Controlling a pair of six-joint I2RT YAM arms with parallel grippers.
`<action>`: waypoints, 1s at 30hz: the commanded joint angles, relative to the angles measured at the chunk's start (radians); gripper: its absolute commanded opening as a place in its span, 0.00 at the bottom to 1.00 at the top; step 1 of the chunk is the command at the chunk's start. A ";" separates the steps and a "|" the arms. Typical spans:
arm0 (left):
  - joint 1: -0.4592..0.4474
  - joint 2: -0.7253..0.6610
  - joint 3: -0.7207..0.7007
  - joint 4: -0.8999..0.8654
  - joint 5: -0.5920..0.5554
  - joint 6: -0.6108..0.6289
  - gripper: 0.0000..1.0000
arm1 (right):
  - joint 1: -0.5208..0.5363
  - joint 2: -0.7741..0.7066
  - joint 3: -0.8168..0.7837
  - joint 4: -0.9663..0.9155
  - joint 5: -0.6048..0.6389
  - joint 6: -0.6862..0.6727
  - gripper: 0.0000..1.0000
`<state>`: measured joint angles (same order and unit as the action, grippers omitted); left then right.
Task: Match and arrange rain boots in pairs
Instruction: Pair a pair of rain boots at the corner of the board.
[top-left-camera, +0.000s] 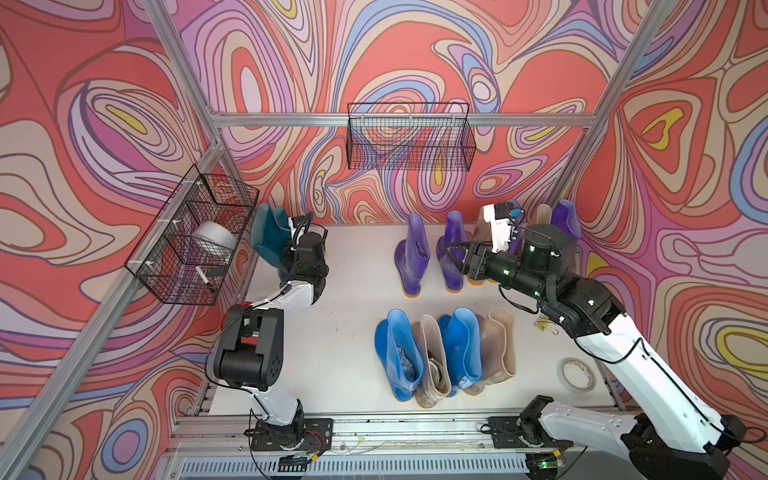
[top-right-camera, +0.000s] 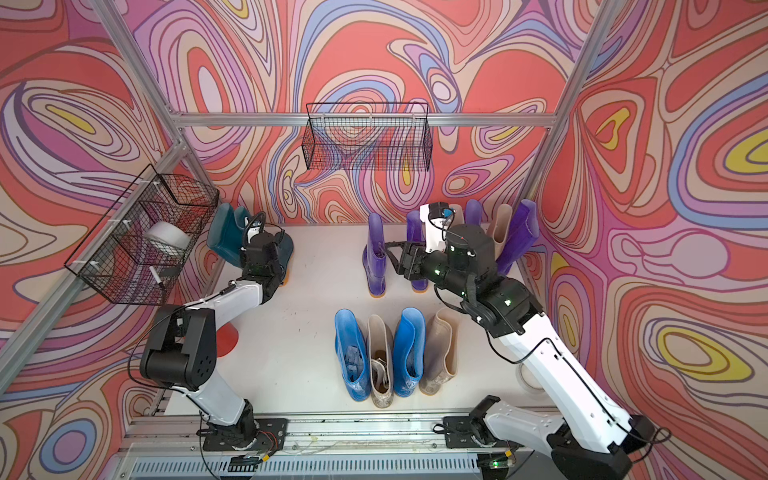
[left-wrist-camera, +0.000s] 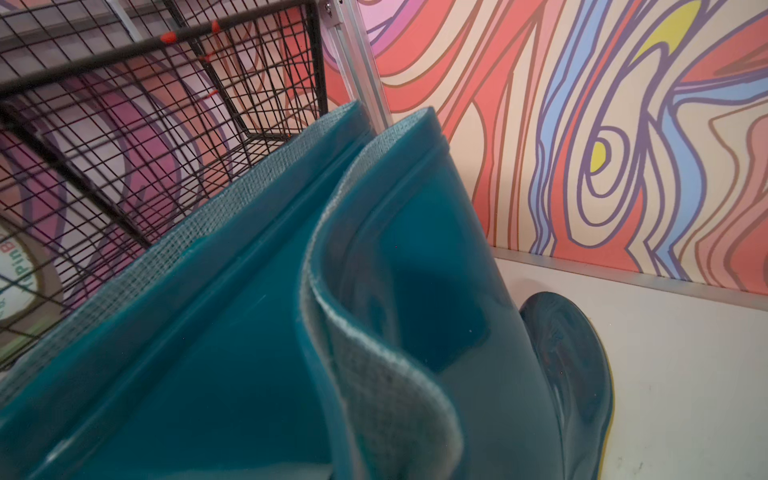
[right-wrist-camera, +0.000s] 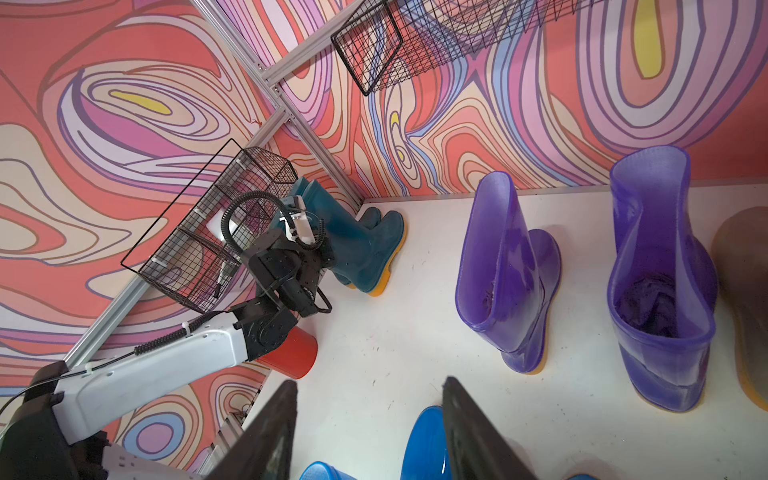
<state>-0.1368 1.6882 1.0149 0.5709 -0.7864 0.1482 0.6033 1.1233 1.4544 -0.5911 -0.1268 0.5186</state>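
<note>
Two dark teal rain boots (top-left-camera: 266, 237) (right-wrist-camera: 361, 245) stand in the back left corner. My left gripper (top-left-camera: 291, 239) is at their tops, shut on the nearer teal boot's (left-wrist-camera: 415, 270) folded rim; its fingers are hidden. Two purple boots (top-left-camera: 413, 253) (right-wrist-camera: 503, 266) stand mid-back, with more purple (top-left-camera: 565, 216) and beige (top-left-camera: 542, 212) boots behind my right arm. In front, blue (top-left-camera: 399, 357), beige (top-left-camera: 432, 361), blue (top-left-camera: 463, 349) and beige (top-left-camera: 498, 345) boots stand in a row. My right gripper (top-left-camera: 451, 253) (right-wrist-camera: 370, 382) hangs open and holds nothing, high above the table.
A wire basket (top-left-camera: 195, 237) holding a tape roll hangs on the left wall above the teal boots, and another wire basket (top-left-camera: 409, 139) hangs on the back wall. A red cup (top-right-camera: 226, 340) stands at the table's left edge, a tape ring (top-left-camera: 577, 374) at the right.
</note>
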 joint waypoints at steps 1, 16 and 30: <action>0.006 0.002 0.065 0.052 0.009 0.027 0.08 | -0.004 -0.010 -0.014 0.014 0.003 0.010 0.57; 0.006 -0.024 0.093 -0.027 0.093 -0.022 0.57 | -0.004 -0.021 -0.025 0.016 0.008 0.018 0.57; 0.006 -0.160 0.076 -0.139 0.161 -0.049 0.85 | -0.003 -0.025 -0.032 0.023 0.004 0.014 0.57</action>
<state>-0.1356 1.5784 1.0863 0.4816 -0.6552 0.1226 0.6033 1.1099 1.4338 -0.5903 -0.1261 0.5339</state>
